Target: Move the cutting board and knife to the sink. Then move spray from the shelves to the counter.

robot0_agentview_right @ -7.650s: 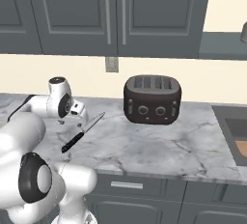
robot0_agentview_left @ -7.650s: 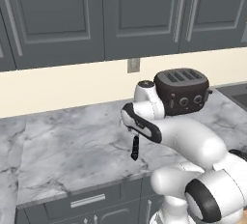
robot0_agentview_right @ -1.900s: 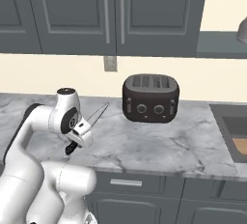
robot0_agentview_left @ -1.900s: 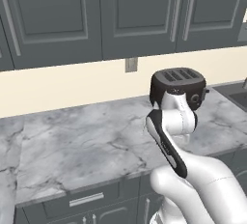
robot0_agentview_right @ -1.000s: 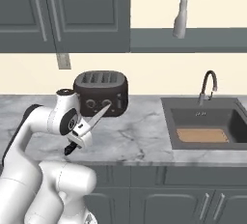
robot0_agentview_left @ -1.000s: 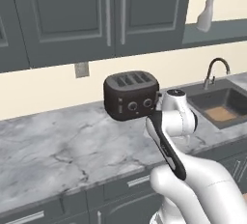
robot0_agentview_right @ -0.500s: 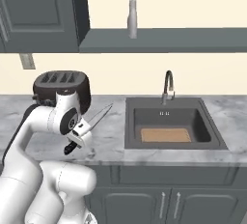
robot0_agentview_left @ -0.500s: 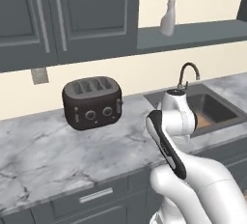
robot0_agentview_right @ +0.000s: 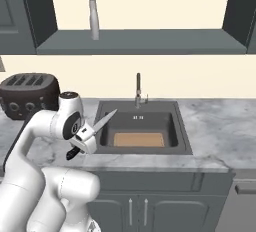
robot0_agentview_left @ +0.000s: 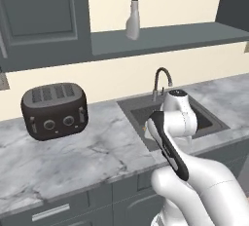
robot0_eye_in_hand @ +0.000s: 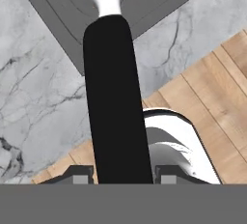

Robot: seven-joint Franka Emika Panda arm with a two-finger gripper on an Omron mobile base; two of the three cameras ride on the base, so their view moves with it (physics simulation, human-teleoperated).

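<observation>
one knife (robot0_agentview_right: 95,128) clamped in gripper (robot0_agentview_right: 81,141) | one cutting board (robot0_agentview_right: 138,140) in sink (robot0_agentview_right: 181,135) | one spray (robot0_agentview_right: 93,13)

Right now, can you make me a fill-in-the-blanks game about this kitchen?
1. The jaws hold the knife by its ____ handle.
2. The cutting board lies inside the ____.
3. The spray stands up on the ____.
4. Left of the sink on the counter sits a dark ____.

Missing words: black; sink; shelves; toaster
</observation>
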